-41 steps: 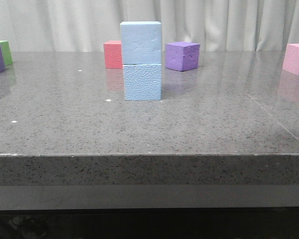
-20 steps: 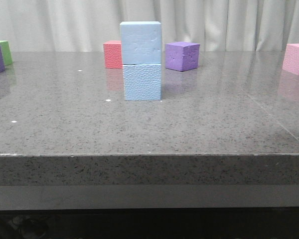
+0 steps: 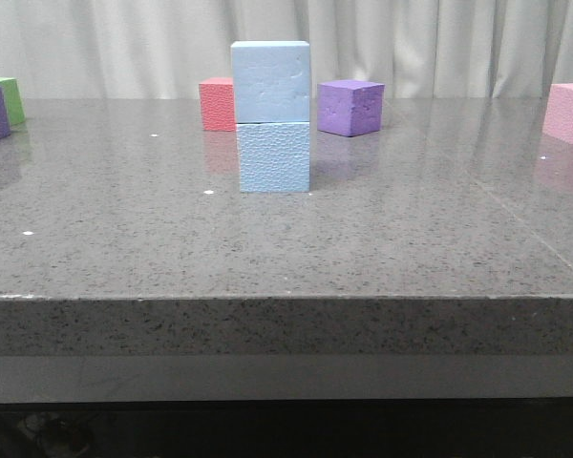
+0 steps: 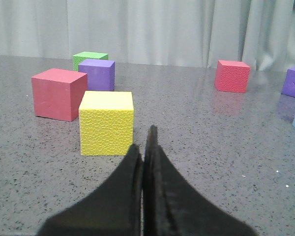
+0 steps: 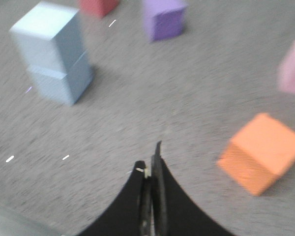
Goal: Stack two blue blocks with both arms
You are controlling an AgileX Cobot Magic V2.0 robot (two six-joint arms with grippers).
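A: Item one?
B: Left arm's matte black two-fingered gripper [image 4: 146, 147]; broad dark bases narrowing to thin, tapered tips with faintly grainy inner faces.
A: Item two?
B: Right arm's black two-fingered gripper [image 5: 150, 164]; same curved, tapering shape, a small pale fleck near one tip, picture slightly blurred.

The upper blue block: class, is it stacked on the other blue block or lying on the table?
Stacked. In the front view the upper blue block sits squarely on the lower blue block, edges nearly flush, and no gripper touches either.
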